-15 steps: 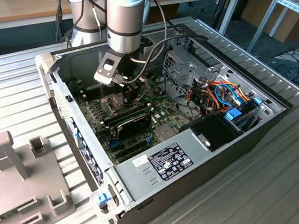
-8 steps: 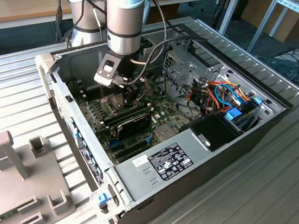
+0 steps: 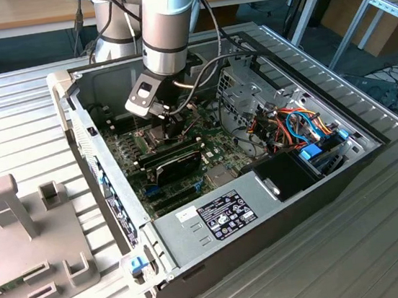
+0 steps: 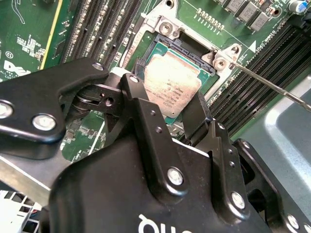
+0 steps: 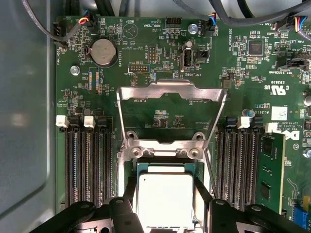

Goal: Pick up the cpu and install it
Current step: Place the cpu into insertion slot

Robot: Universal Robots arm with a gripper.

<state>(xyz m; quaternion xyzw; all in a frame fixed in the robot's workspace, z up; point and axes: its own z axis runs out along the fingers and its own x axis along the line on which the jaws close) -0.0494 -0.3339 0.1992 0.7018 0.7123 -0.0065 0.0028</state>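
Observation:
The cpu, a small square chip with a dull silver top, lies level in the open socket on the green motherboard. In both wrist views my gripper straddles it, one black finger against each of two opposite edges, so it is shut on the cpu. The hinged metal frame stands flipped open beyond the socket. In the exterior view my gripper reaches down into the open computer case.
Memory slots run along both sides of the socket, and one green module is seated. The thin latch lever sticks out beside the socket. A power supply, coloured cables and a grey fixture plate surround the work area.

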